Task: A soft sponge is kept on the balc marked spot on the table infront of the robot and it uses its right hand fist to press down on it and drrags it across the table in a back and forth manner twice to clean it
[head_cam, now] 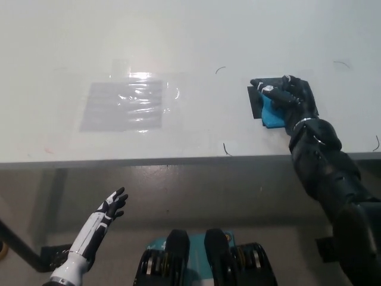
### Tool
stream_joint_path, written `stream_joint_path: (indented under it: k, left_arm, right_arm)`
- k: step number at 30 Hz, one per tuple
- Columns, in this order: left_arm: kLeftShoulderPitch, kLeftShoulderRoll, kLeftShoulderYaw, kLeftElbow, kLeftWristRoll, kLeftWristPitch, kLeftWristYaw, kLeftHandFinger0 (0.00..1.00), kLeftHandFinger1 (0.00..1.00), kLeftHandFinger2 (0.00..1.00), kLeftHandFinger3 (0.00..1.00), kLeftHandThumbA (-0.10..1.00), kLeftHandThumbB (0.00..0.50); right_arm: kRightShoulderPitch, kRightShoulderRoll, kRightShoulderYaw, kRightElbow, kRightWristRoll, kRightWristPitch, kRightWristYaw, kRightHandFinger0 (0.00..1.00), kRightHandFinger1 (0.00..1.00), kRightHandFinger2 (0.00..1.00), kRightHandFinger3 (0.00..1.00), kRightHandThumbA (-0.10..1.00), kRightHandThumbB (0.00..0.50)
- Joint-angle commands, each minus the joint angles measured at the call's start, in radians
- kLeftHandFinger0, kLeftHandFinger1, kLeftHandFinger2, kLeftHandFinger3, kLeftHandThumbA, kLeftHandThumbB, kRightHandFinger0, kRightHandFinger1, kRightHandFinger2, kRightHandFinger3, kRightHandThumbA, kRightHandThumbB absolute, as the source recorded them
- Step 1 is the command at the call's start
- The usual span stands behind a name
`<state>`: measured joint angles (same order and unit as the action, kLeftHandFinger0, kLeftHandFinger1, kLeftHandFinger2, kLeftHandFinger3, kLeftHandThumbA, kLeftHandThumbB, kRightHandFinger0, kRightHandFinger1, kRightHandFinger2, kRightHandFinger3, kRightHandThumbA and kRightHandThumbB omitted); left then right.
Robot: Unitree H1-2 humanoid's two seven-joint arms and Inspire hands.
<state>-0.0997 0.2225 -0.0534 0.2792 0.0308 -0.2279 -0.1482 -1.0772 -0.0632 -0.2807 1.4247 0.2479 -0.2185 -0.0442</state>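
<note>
My left hand (112,202) hangs below the desk's near edge, at the lower left, fingers spread and holding nothing. On the desk (190,36), left of the middle, lies a clear shiny patch (125,106) that catches the light. Further right, near the near edge toward the right end, sits the black mark (257,98), and on it the blue sponge (271,114). My right hand (289,100) lies on top of the sponge, covering most of its right and far part, fingers curled down over it; only the sponge's left and near-left part shows from under my hand. I cannot tell which way the sponge's long axis runs with so much hidden. I can read no writing or label anywhere.
</note>
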Motion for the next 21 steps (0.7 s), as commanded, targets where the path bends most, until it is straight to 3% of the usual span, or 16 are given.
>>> stream_joint_path:
  k: [1, 7, 13, 14, 17, 21]
  left_arm:
    - [-0.018, 0.009, -0.003, -0.026, 0.000, -0.037, -0.014, 1.00, 1.00, 1.00, 1.00, 1.00, 0.486]
    - [-0.020, 0.014, 0.003, -0.032, -0.002, -0.032, -0.016, 1.00, 1.00, 1.00, 1.00, 1.00, 0.482]
    - [-0.022, 0.009, 0.006, -0.029, -0.003, -0.026, -0.012, 1.00, 1.00, 1.00, 1.00, 1.00, 0.494]
    - [-0.020, 0.007, 0.007, -0.029, -0.001, -0.029, -0.009, 1.00, 1.00, 1.00, 1.00, 1.00, 0.488]
    - [-0.021, 0.005, 0.008, -0.025, 0.001, -0.035, -0.005, 1.00, 1.00, 1.00, 1.00, 1.00, 0.487]
    - [-0.019, 0.006, 0.011, -0.030, -0.006, -0.032, -0.009, 1.00, 1.00, 1.00, 1.00, 1.00, 0.473]
  right_arm:
    - [0.005, 0.033, 0.006, 0.005, 0.004, -0.005, 0.031, 0.00, 0.00, 0.00, 0.00, 1.00, 0.273]
    - [0.024, 0.036, 0.033, 0.014, -0.019, 0.023, 0.007, 0.00, 0.00, 0.00, 0.00, 1.00, 0.265]
    - [-0.009, 0.076, 0.049, 0.008, -0.021, 0.025, 0.029, 0.00, 0.00, 0.00, 0.00, 1.00, 0.305]
    - [-0.014, 0.090, 0.053, 0.006, -0.022, 0.018, 0.035, 0.04, 0.00, 0.00, 0.00, 1.00, 0.332]
    - [-0.038, 0.140, 0.055, 0.000, -0.016, 0.017, 0.032, 0.00, 0.00, 0.00, 0.00, 1.00, 0.276]
    - [-0.066, 0.213, 0.081, -0.004, -0.032, 0.016, 0.028, 0.00, 0.00, 0.00, 0.00, 1.00, 0.271]
